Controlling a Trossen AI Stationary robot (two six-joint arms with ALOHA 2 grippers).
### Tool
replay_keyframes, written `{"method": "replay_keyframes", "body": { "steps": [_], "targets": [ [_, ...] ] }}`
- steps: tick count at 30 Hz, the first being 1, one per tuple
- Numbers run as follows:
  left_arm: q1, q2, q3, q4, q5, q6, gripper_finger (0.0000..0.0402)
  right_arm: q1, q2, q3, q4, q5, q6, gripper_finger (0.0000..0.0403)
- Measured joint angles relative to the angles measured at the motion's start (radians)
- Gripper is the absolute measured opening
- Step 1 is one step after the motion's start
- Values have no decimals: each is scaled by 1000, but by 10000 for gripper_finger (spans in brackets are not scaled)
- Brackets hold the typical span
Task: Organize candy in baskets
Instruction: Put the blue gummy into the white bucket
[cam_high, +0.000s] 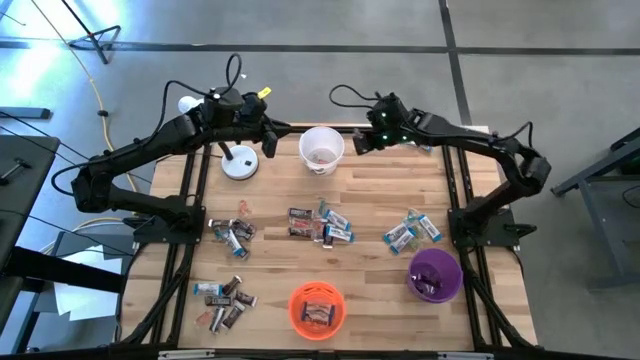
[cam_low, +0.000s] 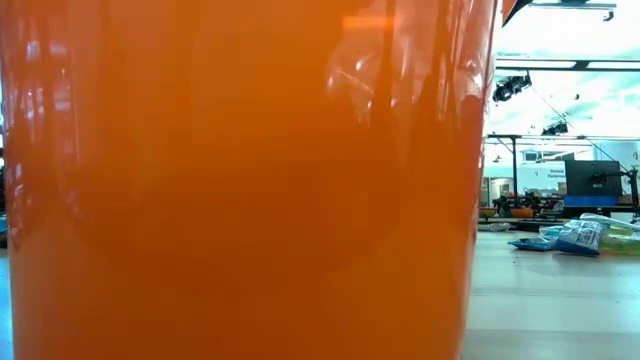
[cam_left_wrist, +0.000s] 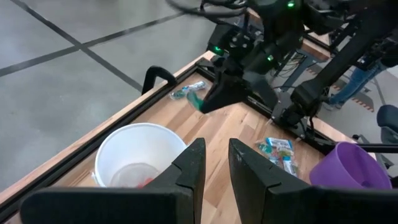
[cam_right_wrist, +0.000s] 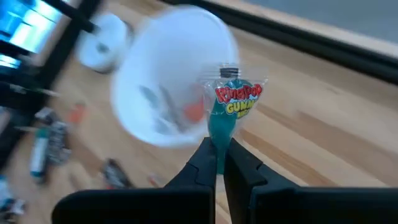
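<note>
1. Right gripper is clenched on a wrapped ring-shaped candy, pinching its blue-green stem between the fingertips.
2. Candy's long axis runs straight out from the fingers: stem end in the pinch, printed wrapper end pointing away from the gripper.
3. Landmark is the white basket, at the far middle of the table. In the high view the right gripper sits just beside it on the right arm's side; the candy itself is too small to make out there.
4. In the right wrist view the candy hangs at the basket's rim, with the rim behind the wrapper. A few pieces, one reddish, lie inside the basket.
5. Left gripper is on the basket's other side, near it, fingers a small gap apart with nothing between them.
6. The left wrist view shows the right gripper beyond the basket with the blue-green stem at its tip.
7. Loose candy lies in clusters on the near side of the white basket, well apart from it.
8. Orange basket and purple basket sit farther toward the near edge, both holding some pieces.
9. White lamp base sits beside the white basket, on the left arm's side.
</note>
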Motion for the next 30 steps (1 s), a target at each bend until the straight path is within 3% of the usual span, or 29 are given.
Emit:
{"method": "replay_keyframes", "body": {
  "steps": [11, 21, 26, 30],
  "targets": [
    [-1, 0, 0, 4, 4, 0, 55, 86, 8, 2, 194, -1, 31, 2],
    [-1, 0, 0, 4, 4, 14, 55, 94, 103, 2, 293, -1, 91, 2],
    [0, 0, 0, 5, 4, 18, 55, 97, 152, 93, 260, 2, 71, 2],
    [0, 0, 0, 5, 10, 18, 55, 99, 211, 236, 94, 19, -18, 2]
  ]
}}
